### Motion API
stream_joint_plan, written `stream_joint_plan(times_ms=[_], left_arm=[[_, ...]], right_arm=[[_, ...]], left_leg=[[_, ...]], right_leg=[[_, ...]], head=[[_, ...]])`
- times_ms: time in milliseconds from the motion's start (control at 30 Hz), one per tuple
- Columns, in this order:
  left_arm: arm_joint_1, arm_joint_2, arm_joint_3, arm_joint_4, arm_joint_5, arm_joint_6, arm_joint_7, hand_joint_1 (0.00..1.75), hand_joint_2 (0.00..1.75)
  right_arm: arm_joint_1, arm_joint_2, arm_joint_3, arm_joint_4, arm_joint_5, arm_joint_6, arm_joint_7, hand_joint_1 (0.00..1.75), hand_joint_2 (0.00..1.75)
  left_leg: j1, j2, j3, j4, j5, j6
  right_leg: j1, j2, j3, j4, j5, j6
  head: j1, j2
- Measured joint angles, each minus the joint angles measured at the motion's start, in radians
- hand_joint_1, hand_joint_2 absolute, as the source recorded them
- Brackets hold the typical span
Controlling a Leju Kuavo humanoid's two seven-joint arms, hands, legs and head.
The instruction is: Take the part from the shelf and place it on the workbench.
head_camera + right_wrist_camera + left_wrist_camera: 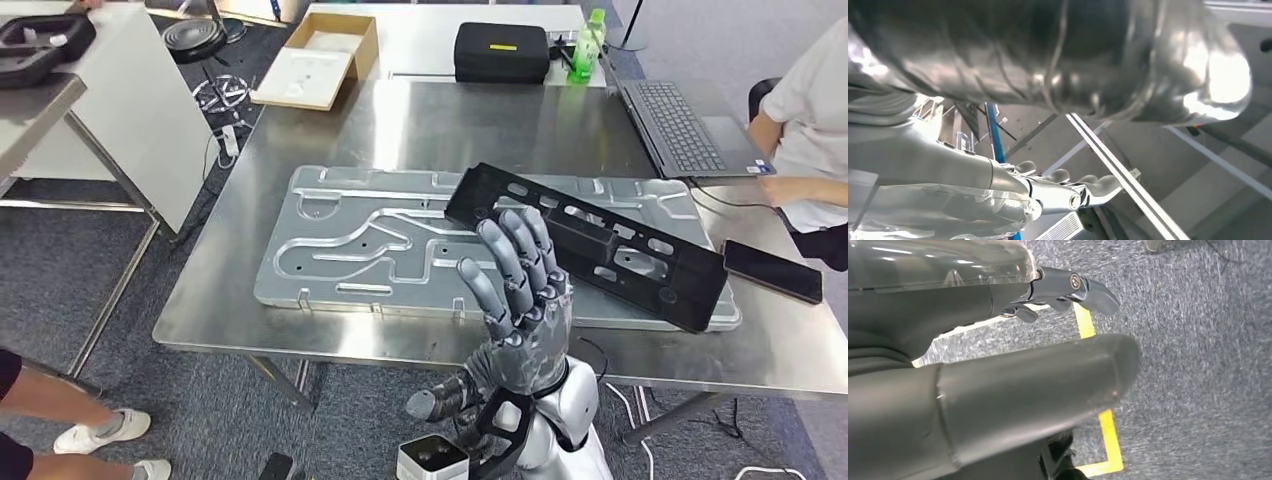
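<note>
Fingers (520,262) of the right hand (522,300) spread wide, holding nothing, just before the black part (600,245) lying on the grey plate.

Steel workbench (400,130) carries grey plate (330,240), laptop (685,125), phone (772,270).

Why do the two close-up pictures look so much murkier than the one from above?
Head view: sharp and evenly lit, with soft glare on the steel table. Left wrist view: the thumb sits so near it blurs. Right wrist view: the thumb is smeared, with blown-out glare.
</note>
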Motion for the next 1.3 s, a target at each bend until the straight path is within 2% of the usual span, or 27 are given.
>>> stream_joint_plan(times_ms=[67, 100, 133, 200, 267, 333, 400, 433, 500, 567, 600, 633, 667, 700, 767, 833, 900, 933, 1000, 1033, 1067, 1100, 1133, 1167, 1200, 1233, 1300], left_arm=[[-0.001, 0.001, 0.0, 0.0, 0.0, 0.0, 0.0, 0.0, 0.0], [0.001, 0.002, 0.0, 0.0, 0.0, 0.0, 0.0, 0.0, 0.0], [0.002, 0.003, 0.0, 0.0, 0.001, 0.0, 0.0, 0.0, 0.0], [0.003, 0.006, 0.001, 0.0, 0.002, 0.0, 0.0, 0.0, 0.0], [0.0, 0.009, 0.001, 0.0, 0.003, 0.0, -0.002, 0.0, 0.0], [-0.002, 0.012, 0.001, 0.0, 0.004, 0.0, -0.006, 0.0, 0.0], [0.0, 0.016, 0.003, 0.0, 0.006, 0.0, -0.01, 0.0, 0.0], [0.0, 0.017, 0.004, 0.0, 0.006, 0.0, -0.011, 0.0, 0.0], [0.0, 0.018, 0.006, 0.0, 0.006, 0.002, -0.012, 0.0, 0.0], [0.0, 0.019, 0.006, 0.0, 0.004, 0.005, -0.013, 0.0, 0.0], [0.0, 0.02, 0.006, 0.0, 0.004, 0.006, -0.013, 0.0, 0.0], [0.002, 0.022, 0.007, 0.0, 0.004, 0.008, -0.013, 0.0, 0.0], [0.004, 0.025, 0.007, 0.0, 0.005, 0.009, -0.013, 0.0, 0.0], [0.007, 0.029, 0.008, 0.0, 0.006, 0.011, -0.013, 0.0, 0.0], [0.01, 0.035, 0.009, 0.0, 0.008, 0.014, -0.014, 0.0, 0.0], [0.012, 0.041, 0.009, 0.0, 0.009, 0.016, -0.015, 0.0, 0.0], [0.016, 0.047, 0.01, 0.0, 0.008, 0.018, -0.016, 0.0, 0.0], [0.019, 0.049, 0.01, 0.0, 0.007, 0.018, -0.016, 0.0, 0.0], [0.019, 0.052, 0.01, 0.0, 0.005, 0.017, -0.014, 0.0, 0.0], [0.017, 0.052, 0.01, 0.0, 0.005, 0.015, -0.013, 0.0, 0.0], [0.014, 0.051, 0.01, 0.0, 0.005, 0.012, -0.013, 0.0, 0.0], [0.012, 0.05, 0.01, 0.0, 0.005, 0.009, -0.012, 0.0, 0.0], [0.011, 0.049, 0.01, 0.0, 0.005, 0.007, -0.012, 0.0, 0.0], [0.012, 0.049, 0.01, 0.0, 0.004, 0.006, -0.012, 0.0, 0.0], [0.012, 0.049, 0.01, 0.0, 0.004, 0.005, -0.012, 0.0, 0.0], [0.012, 0.049, 0.01, 0.0, 0.004, 0.004, -0.012, 0.0, 0.0], [0.008, 0.049, 0.01, 0.0, 0.005, 0.004, -0.013, 0.0, 0.0]], right_arm=[[0.002, 0.001, 0.0, 0.001, -0.003, 0.001, 0.0, 0.0, 0.0], [0.004, 0.001, 0.0, 0.003, -0.005, 0.001, 0.0, 0.0, 0.0], [0.004, 0.001, 0.0, 0.004, -0.008, 0.001, 0.0, 0.0, 0.0], [0.004, 0.002, 0.0, 0.005, -0.013, 0.001, 0.0, 0.0, 0.0], [0.004, 0.003, 0.0, 0.006, -0.013, 0.001, 0.0, 0.0, 0.0], [0.004, 0.006, 0.0, 0.006, -0.012, 0.001, 0.0, 0.0, 0.0], [0.004, 0.009, 0.0, 0.008, -0.012, 0.001, 0.0, 0.0, 0.0], [0.003, 0.01, 0.0, 0.009, -0.013, 0.001, 0.0, 0.0, 0.0], [0.004, 0.013, 0.0, 0.01, -0.016, 0.001, 0.0, 0.0, 0.0], [0.008, 0.014, -0.001, 0.011, -0.017, 0.001, 0.0, 0.0, 0.0], [0.012, 0.014, -0.001, 0.012, -0.016, 0.001, 0.0, 0.0, 0.0], [0.015, 0.014, -0.002, 0.013, -0.016, 0.001, 0.0, 0.0, 0.0], [0.018, 0.014, -0.002, 0.013, -0.015, 0.001, 0.0, 0.0, 0.0], [0.019, 0.014, -0.003, 0.013, -0.014, 0.001, 0.0, 0.0, 0.0], [0.022, 0.014, -0.006, 0.013, -0.013, 0.001, 0.0, 0.0, 0.0], [0.026, 0.015, -0.01, 0.012, -0.012, 0.001, 0.0, 0.0, 0.0], [0.03, 0.017, -0.014, 0.011, -0.006, 0.001, 0.0, 0.0, 0.0], [0.031, 0.019, -0.016, 0.011, -0.002, 0.001, 0.0, 0.0, 0.0], [0.032, 0.025, -0.018, 0.01, 0.005, 0.001, 0.0, 0.0, 0.0], [0.033, 0.028, -0.02, 0.009, 0.008, 0.001, 0.0, 0.0, 0.0], [0.033, 0.029, -0.021, 0.009, 0.01, 0.001, 0.0, 0.0, 0.0], [0.033, 0.029, -0.022, 0.008, 0.011, 0.001, 0.0, 0.0, 0.0], [0.033, 0.029, -0.024, 0.009, 0.013, 0.001, 0.0, 0.0, 0.0], [0.033, 0.029, -0.025, 0.009, 0.014, 0.001, 0.0, 0.0, 0.0], [0.032, 0.029, -0.025, 0.009, 0.014, 0.001, 0.0, 0.0, 0.0], [0.031, 0.029, -0.025, 0.009, 0.014, 0.001, 0.0, 0.0, 0.0], [0.029, 0.03, -0.026, 0.009, 0.014, 0.001, 0.0, 0.0, 0.0]], left_leg=[[0.003, 0.026, -0.064, 0.131, -0.059, -0.009], [0.004, 0.03, -0.082, 0.169, -0.066, -0.012], [0.005, 0.034, -0.081, 0.169, -0.055, -0.013], [0.006, 0.049, -0.024, 0.061, 0.008, -0.012], [-0.001, 0.082, 0.04, -0.063, 0.05, -0.003], [-0.008, 0.091, 0.055, -0.103, 0.055, 0.011], [-0.006, 0.07, 0.054, -0.108, 0.062, 0.024], [-0.004, 0.06, 0.056, -0.113, 0.065, 0.03], [0.0, 0.041, 0.061, -0.121, 0.073, 0.041], [0.001, 0.021, 0.057, -0.121, 0.076, 0.046], [0.0, 0.01, 0.055, -0.12, 0.076, 0.047], [-0.001, -0.003, 0.054, -0.118, 0.076, 0.047], [-0.001, -0.016, 0.054, -0.116, 0.076, 0.046], [-0.001, -0.03, 0.054, -0.113, 0.075, 0.044], [-0.001, -0.055, 0.052, -0.105, 0.071, 0.038], [0.001, -0.075, 0.043, -0.1, 0.071, 0.028], [0.005, -0.091, 0.037, -0.099, 0.073, 0.015], [0.005, -0.08, 0.033, -0.093, 0.069, 0.008], [0.003, -0.03, 0.008, -0.038, 0.036, -0.002], [0.002, 0.001, -0.018, 0.017, 0.005, -0.006], [0.004, 0.018, -0.049, 0.082, -0.027, -0.009], [0.005, 0.026, -0.076, 0.14, -0.049, -0.011], [0.006, 0.031, -0.091, 0.172, -0.055, -0.012], [0.007, 0.035, -0.086, 0.165, -0.042, -0.013], [0.007, 0.041, -0.06, 0.12, -0.013, -0.011], [0.005, 0.056, -0.02, 0.047, 0.019, -0.008], [-0.003, 0.091, 0.042, -0.072, 0.057, 0.005]], right_leg=[[0.003, -0.028, -0.001, 0.0, -0.002, -0.004], [0.004, -0.041, -0.001, 0.001, -0.003, -0.005], [0.004, -0.053, -0.001, 0.002, -0.004, -0.005], [0.004, -0.075, 0.001, 0.005, -0.008, -0.002], [0.009, -0.093, 0.005, 0.007, -0.012, 0.005], [0.014, -0.108, 0.007, 0.007, -0.014, 0.015], [0.016, -0.124, 0.012, 0.003, -0.015, 0.025], [0.014, -0.118, 0.013, 0.009, -0.022, 0.03], [0.008, -0.072, -0.013, 0.076, -0.069, 0.039], [0.005, -0.021, -0.075, 0.207, -0.135, 0.044], [0.005, -0.011, -0.104, 0.264, -0.154, 0.044], [0.006, -0.007, -0.12, 0.289, -0.151, 0.044], [0.006, -0.004, -0.117, 0.275, -0.128, 0.042], [0.006, 0.003, -0.095, 0.225, -0.09, 0.038], [0.004, 0.043, -0.035, 0.088, -0.024, 0.029], [0.004, 0.073, -0.008, 0.022, -0.01, 0.024], [0.006, 0.061, -0.005, 0.015, -0.011, 0.018], [0.005, 0.05, -0.001, 0.011, -0.009, 0.012], [0.001, 0.023, 0.006, 0.002, -0.006, 0.0], [0.003, 0.008, 0.007, 0.001, -0.007, -0.003], [0.005, -0.008, 0.007, 0.002, -0.008, -0.006], [0.007, -0.024, 0.006, 0.003, -0.009, -0.008], [0.007, -0.04, 0.006, 0.004, -0.011, -0.008], [0.008, -0.054, 0.007, 0.004, -0.012, -0.008], [0.008, -0.067, 0.009, 0.005, -0.014, -0.006], [0.008, -0.079, 0.012, 0.005, -0.016, -0.004], [0.013, -0.099, 0.017, 0.005, -0.021, 0.004]], head=[[-0.001, 0.0], [-0.001, 0.0], [-0.001, 0.0], [-0.001, 0.0], [-0.001, 0.0], [-0.001, 0.0], [-0.001, 0.0], [0.0, 0.0], [0.0, 0.0], [0.001, 0.0], [0.001, 0.0], [0.001, 0.0], [0.001, 0.0], [0.001, 0.0], [0.001, 0.0], [0.001, 0.0], [0.001, 0.0], [0.001, 0.0], [-0.001, 0.0], [-0.001, 0.0], [-0.002, 0.0], [-0.002, 0.0], [-0.002, 0.0], [-0.002, 0.0], [-0.002, 0.0], [-0.002, 0.0], [-0.002, 0.0]])
